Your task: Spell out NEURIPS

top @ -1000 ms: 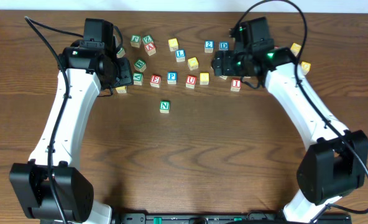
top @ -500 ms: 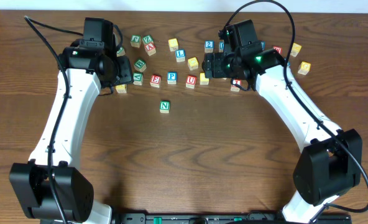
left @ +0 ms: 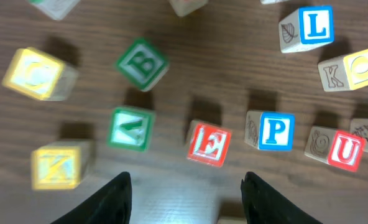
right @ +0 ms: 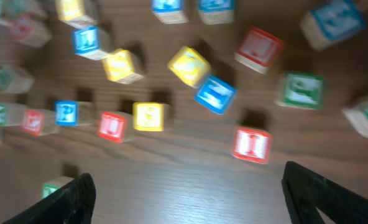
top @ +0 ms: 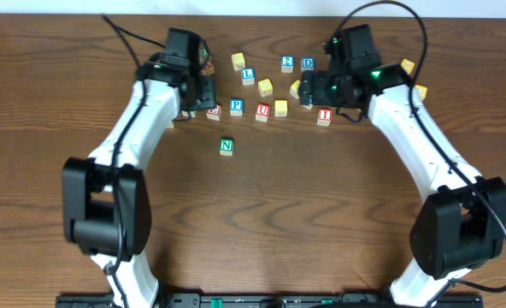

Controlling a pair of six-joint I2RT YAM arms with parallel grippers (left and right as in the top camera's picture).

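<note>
A row of cubes lies at the back of the table: red E (top: 214, 111), blue P (top: 237, 107), red U (top: 262, 111), a yellow-topped cube (top: 280, 107) and, further right, red I (top: 324, 115). Green N (top: 226, 146) sits alone in front of the row. My left gripper (top: 200, 91) hovers open just behind E (left: 208, 144), with P (left: 275, 130) and U (left: 345, 150) to its right and nothing between its fingers (left: 119, 190). My right gripper (right: 190, 199) stands wide open and empty behind I (right: 252, 144). I cannot make out an R.
Other cubes are scattered behind the row: green B (left: 142, 64), a green cube (left: 131, 128), yellow ones (left: 40, 73), blue L (top: 248, 75), blue 2 (top: 287, 62) and blue D (top: 308, 63). More cubes lie at the far right (top: 406, 66).
My left gripper has swung right, from the green cubes to just behind E. My right gripper went left, came back right and opened wider.
</note>
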